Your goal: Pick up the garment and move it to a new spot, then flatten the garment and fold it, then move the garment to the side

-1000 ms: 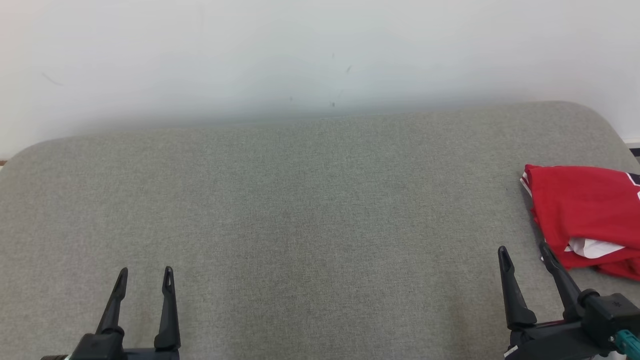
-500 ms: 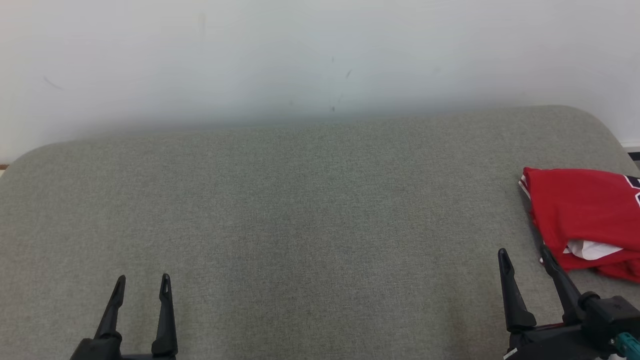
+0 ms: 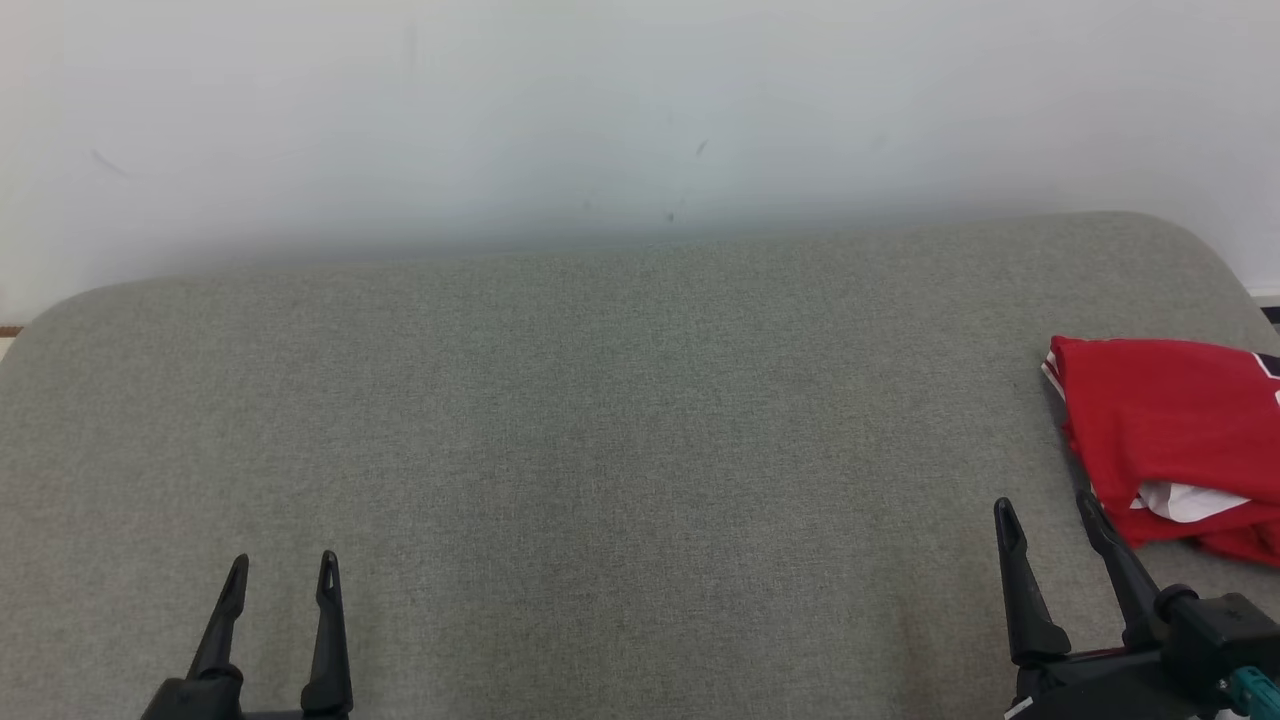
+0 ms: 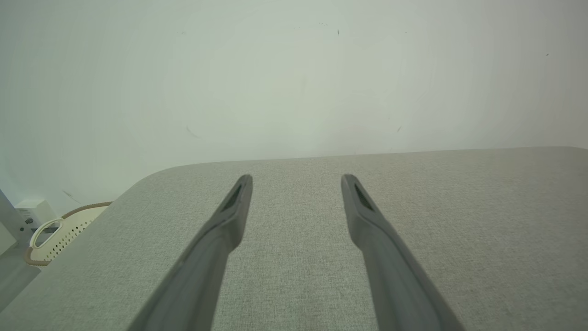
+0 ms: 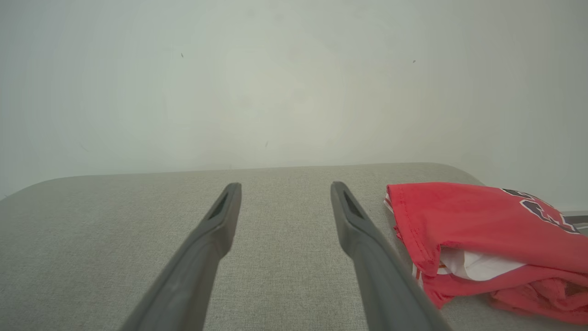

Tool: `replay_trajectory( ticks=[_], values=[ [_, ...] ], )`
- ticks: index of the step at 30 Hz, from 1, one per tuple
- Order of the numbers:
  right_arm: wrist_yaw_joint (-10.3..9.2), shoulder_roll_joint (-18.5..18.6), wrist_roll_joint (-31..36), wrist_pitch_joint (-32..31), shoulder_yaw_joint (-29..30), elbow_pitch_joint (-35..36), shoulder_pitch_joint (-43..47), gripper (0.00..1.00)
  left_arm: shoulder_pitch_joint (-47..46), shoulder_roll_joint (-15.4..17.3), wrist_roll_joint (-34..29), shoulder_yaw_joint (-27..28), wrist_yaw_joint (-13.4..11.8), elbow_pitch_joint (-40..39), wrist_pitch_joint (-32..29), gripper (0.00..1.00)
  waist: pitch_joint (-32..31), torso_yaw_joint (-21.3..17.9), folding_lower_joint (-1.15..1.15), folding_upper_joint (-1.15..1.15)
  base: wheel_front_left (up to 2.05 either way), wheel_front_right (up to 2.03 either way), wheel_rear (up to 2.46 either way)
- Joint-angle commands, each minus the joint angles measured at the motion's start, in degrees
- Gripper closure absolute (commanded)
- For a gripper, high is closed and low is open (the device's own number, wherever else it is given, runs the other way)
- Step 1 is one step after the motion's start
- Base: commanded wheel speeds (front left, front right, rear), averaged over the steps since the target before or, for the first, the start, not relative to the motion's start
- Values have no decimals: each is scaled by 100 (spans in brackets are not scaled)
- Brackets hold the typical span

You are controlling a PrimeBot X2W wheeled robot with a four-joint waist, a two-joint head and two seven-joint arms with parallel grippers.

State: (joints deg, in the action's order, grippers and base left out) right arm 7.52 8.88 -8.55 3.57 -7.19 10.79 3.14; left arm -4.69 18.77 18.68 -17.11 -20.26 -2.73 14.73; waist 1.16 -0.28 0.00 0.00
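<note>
Red garment (image 3: 1170,430) lies folded at the grey cushion's (image 3: 600,420) right edge, evidently already set aside; right gripper hovers near, left gripper (image 3: 283,562) far off to the left, both with fingers apart, holding nothing.

Red garment (image 3: 1165,425): folded into loose bundle, lying on grey padded surface (image 3: 600,430), far to my right, near surface's right end. White inner layer peeks from near fold. Dark print with white outline on far right part. Striped trim along left edge. Just beside my right gripper (image 3: 1044,502), on its outer side.
</note>
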Motion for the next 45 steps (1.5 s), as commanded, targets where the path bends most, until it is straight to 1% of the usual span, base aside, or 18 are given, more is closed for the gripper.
replay_trajectory(
  ticks=[1, 2, 3, 6, 9, 15, 25, 38, 44, 45],
  values=[
    [-7, -19, -4, 6, 7, 23, 63, 0, 49, 43, 27, -5, -17, 18, 13, 0, 0, 10, 0, 0, 0, 0, 0],
    [-7, -19, -11, 3, 9, 21, 61, 0, 46, 50, 32, -14, -8, 22, 9, 0, 0, 15, 0, 0, 0, 0, 0],
    [0, -6, -2, -2, 3, 3, 2, 100, 0, 15, 3, -14, -1, 9, -4, 100, 0, 15, 0, 0, 0, 0, 0],
    [0, -22, -19, -2, -12, -145, 32, 100, 44, -62, 16, -63, 1, 117, -14, 100, 1, 17, 0, 0, 0, 0, 0],
    [0, -4, -424, -48, 82, -200, 37, 100, 42, -126, 333, -75, 76, 122, -19, 100, 1, 17, 0, 0, 0, 0, 0],
    [0, 109, -1248, -221, 302, -454, -48, 100, -86, -247, 992, -136, 316, 348, -13, 100, -3, 17, 0, 0, 0, 0, 0],
    [-1, 210, -2402, -501, 672, -836, -190, 100, -323, -432, 2026, -246, 684, 759, -2, 100, -10, 18, 0, 0, 0, 0, 0],
    [-1, 270, -3645, -875, 1174, -1260, -352, 100, -524, -645, 3165, -329, 1077, 1084, 7, 100, -17, 18, 0, 0, 0, 0, 0],
    [-2, 281, -4139, -1045, 1403, -1438, -431, 100, -605, -734, 3626, -366, 1241, 1220, 10, 100, -20, 18, 0, 0, 0, 0, 0],
    [-2, 281, -4139, -1045, 1403, -1438, -431, 100, -605, -734, 3626, -366, 1241, 1220, 10, 100, -20, 18, 0, 0, 0, 0, 0]
  ],
)
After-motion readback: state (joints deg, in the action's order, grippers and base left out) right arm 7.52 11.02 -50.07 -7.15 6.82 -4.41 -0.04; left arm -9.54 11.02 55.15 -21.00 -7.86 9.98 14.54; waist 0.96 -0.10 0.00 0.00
